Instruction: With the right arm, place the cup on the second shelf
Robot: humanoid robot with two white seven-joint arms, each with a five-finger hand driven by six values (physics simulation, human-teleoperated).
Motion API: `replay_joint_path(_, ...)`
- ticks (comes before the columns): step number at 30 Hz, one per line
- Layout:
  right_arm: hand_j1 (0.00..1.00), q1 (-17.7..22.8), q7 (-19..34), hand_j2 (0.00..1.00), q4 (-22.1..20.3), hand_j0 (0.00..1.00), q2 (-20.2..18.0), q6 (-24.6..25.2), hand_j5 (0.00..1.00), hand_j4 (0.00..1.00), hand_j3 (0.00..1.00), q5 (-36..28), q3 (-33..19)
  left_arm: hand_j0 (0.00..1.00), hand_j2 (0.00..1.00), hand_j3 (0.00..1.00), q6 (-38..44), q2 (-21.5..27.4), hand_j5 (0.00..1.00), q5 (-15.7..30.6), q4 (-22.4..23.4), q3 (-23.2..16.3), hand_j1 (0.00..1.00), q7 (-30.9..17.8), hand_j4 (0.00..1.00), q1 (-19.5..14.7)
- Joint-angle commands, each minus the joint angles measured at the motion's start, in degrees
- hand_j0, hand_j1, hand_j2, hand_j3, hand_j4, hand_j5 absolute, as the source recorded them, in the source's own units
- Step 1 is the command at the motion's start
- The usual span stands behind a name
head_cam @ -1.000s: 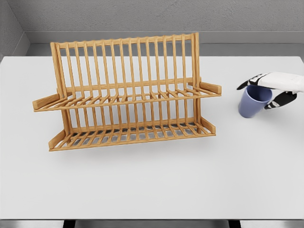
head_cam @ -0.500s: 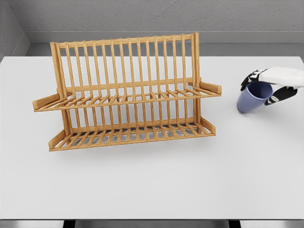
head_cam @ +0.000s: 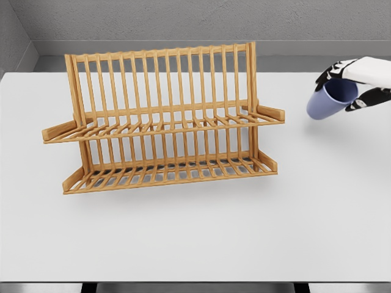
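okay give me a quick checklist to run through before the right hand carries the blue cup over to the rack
1. Grasp: right hand closed around the blue cup near its rim: ok.
2. Lift: cup appears off the table, shadow below it: ok.
3. Cup attitude: tilted, base pointing down-left, not upright: not ok for setting down.
4. Upper shelf of the wooden rack: nothing on it: ok.
5. Path from cup to shelf: only the shelf's right end bar lies between: ok.
6. Grip firmness: cannot tell.
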Motion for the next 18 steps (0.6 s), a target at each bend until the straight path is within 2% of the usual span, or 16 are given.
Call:
replay_joint_path(1, 0.65, 0.0, -0.05, 0.65, -1.06, 0.65, -0.15, 0.19, 0.65, 0.65, 0.65, -0.4, -1.93, 1.0, 1.0, 1.0, 0.03, 0.0, 1.0, 0.0, 0.01, 0.02, 1.0, -0.01, 1.0, 0.0)
replay_joint_path(7, 0.65, -0.62, -0.05, 0.65, -3.52, 0.65, 0.03, 0.19, 0.65, 0.65, 0.65, -0.4, -3.08, 1.0, 1.0, 1.0, 0.03, 0.0, 1.0, 0.0, 0.01, 0.02, 1.0, -0.01, 1.0, 0.0)
replay_joint_path(13, 0.63, -0.62, -0.05, 0.63, -11.52, 0.63, -0.15, 0.19, 0.63, 0.63, 0.63, -0.4, -3.17, 1.0, 1.0, 1.0, 0.03, 0.0, 1.0, 0.0, 0.01, 0.02, 1.0, -0.01, 1.0, 0.0)
replay_joint_path(18, 0.63, -0.7, -0.05, 0.63, -16.53, 0.63, -0.24, 0.19, 0.63, 0.63, 0.63, -0.4, -3.17, 1.0, 1.0, 1.0, 0.03, 0.0, 1.0, 0.0, 0.01, 0.02, 1.0, -0.01, 1.0, 0.0)
